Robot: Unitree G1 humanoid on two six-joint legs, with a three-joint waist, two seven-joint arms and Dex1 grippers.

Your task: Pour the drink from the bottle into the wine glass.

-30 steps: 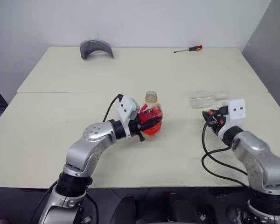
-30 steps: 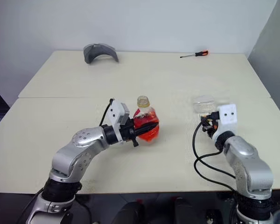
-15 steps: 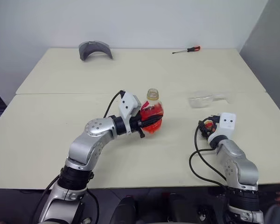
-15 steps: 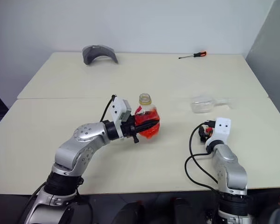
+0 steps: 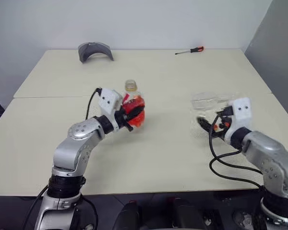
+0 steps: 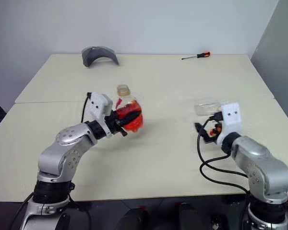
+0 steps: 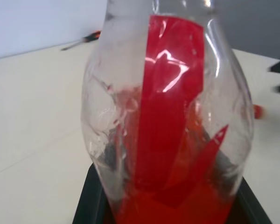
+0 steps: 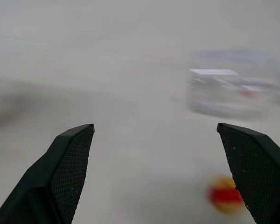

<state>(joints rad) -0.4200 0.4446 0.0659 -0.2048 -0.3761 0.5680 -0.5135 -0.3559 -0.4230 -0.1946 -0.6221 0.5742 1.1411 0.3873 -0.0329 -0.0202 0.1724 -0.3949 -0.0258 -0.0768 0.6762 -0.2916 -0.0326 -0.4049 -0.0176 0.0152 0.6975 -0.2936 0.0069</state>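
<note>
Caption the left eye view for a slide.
Left tool grips the bottle of red drink; right tool open near the toppled wine glass.

Bare room, pale surface.
You've got a cream surface (image 5: 182,81) with a seam across it, plain white wall (image 5: 144,21) behind, grey panel (image 5: 278,38) at right, even lighting.
</note>
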